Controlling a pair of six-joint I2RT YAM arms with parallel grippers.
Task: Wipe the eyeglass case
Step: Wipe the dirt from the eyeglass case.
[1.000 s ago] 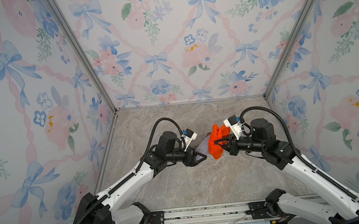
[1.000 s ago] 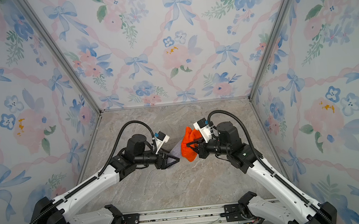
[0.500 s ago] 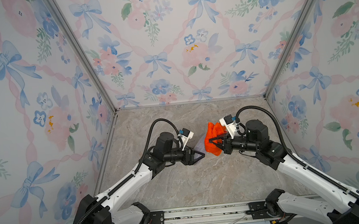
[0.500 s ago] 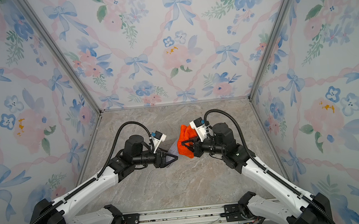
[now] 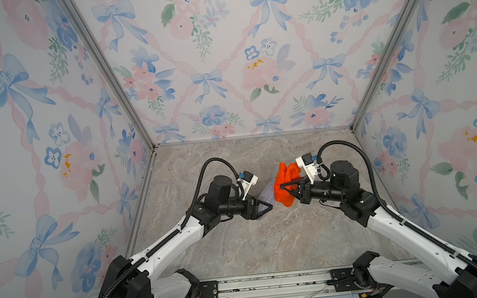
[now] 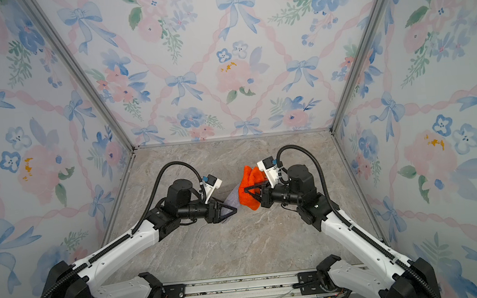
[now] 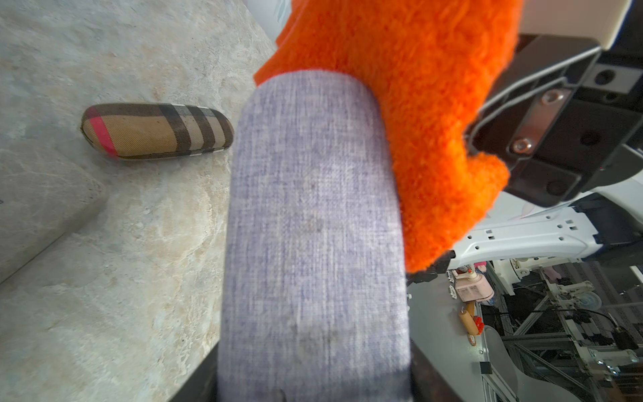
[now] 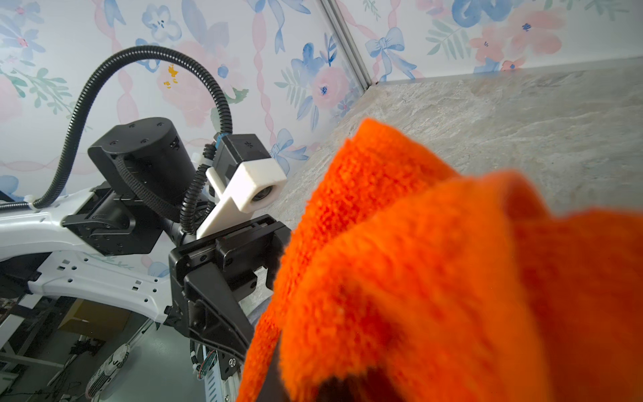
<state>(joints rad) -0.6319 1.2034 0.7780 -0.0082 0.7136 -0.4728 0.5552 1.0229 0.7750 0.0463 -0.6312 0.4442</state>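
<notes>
**Cloth against grey case, mid-table**

Flowered walls (image 5: 223, 67) are closing in three sides of a marbled table (image 5: 240, 245). The left arm (image 5: 180, 236) and the right arm (image 5: 387, 219) are reaching in from the near rail and meeting near the middle of the table, tips pointing at each other.

An orange cloth (image 5: 283, 181) is hanging bunched from the right gripper (image 5: 282, 185), whose fingers are pinching it closed; folds are sticking up and drooping down on either side of the grip. In the right wrist view the cloth (image 8: 435, 278) is filling the lower right of the frame.

The grey case (image 5: 266, 190), a woven eyeglass case, is being held off the table by the left gripper (image 5: 268, 208), fingers set wide around one end. Its free end is pointing toward the cloth. In the left wrist view the cloth (image 7: 417, 104) is pressing along one long side and over the rounded far end of the case (image 7: 313, 226).

A plaid case (image 7: 156, 130) is lying flat on the table, apart from both grippers, closed.
</notes>
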